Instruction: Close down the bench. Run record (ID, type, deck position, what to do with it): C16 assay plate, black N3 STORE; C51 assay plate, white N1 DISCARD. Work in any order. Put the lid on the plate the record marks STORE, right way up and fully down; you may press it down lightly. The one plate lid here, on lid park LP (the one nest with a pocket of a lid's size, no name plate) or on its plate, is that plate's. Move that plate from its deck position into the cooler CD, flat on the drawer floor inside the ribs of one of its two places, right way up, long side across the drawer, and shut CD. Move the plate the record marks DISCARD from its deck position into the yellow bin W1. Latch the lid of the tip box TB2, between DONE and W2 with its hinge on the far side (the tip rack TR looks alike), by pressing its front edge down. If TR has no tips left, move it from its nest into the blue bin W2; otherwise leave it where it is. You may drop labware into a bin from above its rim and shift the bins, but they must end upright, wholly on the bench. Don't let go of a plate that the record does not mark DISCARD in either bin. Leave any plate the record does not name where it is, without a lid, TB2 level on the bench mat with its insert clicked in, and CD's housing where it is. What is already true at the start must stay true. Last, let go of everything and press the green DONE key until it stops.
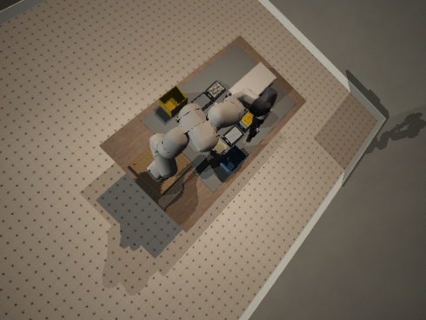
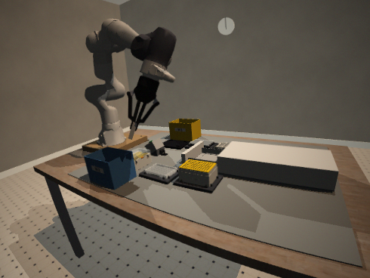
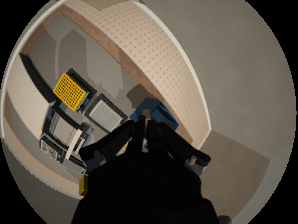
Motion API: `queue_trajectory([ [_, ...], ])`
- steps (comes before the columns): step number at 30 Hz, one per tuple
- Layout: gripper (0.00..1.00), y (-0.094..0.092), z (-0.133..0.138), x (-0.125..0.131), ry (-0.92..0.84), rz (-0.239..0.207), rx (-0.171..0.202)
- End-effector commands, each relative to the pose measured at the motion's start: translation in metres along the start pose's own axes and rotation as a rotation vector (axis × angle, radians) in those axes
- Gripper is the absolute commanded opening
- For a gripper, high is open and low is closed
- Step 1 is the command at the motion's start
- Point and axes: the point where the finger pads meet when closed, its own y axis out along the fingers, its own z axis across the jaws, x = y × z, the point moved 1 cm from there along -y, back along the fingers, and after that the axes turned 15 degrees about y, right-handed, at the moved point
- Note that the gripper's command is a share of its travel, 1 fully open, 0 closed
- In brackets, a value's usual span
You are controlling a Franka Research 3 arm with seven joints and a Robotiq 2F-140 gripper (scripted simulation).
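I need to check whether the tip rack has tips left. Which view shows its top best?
The wrist view: the tip rack stands near and unblocked, its yellow top dotted. The exterior view shows it slanted; in the top view the arm partly covers it.

Landmark: the cooler [image 2: 279, 160], a long low housing along the far side of the bench mat [image 2: 242, 211].

- Right of and in front of the cooler: bare mat; approach unobstructed.
- Left of the cooler: a tip rack [image 2: 198, 171] with yellow tips and a white plate [image 2: 160, 172] stand close together, with narrow gaps only.
- Further left: the blue bin [image 2: 109, 166], tall-walled.
- Behind them: the yellow bin [image 2: 184, 129].
- Above this cluster: the gripper [image 2: 134, 122], fingers closed together, hangs well above the labware.
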Motion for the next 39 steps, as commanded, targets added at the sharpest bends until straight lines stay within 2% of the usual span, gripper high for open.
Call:
queue_trajectory([
  [1, 0.0, -0.007, -0.01, 0.01, -0.059, 0.001, -0.017],
  [5, 0.0, -0.016, -0.018, 0.026, -0.163, -0.003, -0.075],
  [9, 0.0, -0.02, -0.023, 0.034, -0.163, -0.003, -0.075],
  [13, 0.0, -0.028, -0.03, 0.05, -0.265, -0.005, -0.133],
  [19, 0.0, -0.039, -0.039, 0.071, -0.265, -0.005, -0.133],
  [22, 0.0, -0.045, -0.044, 0.084, -0.352, -0.004, -0.182],
  [27, 0.0, -0.051, -0.049, 0.097, -0.366, -0.004, -0.19],
  [31, 0.0, -0.058, -0.054, 0.114, -0.464, 0.001, -0.245],
  [36, 0.0, -0.067, -0.06, 0.134, -0.464, 0.001, -0.245],
  [39, 0.0, -0.072, -0.063, 0.148, -0.551, 0.008, -0.295],
])
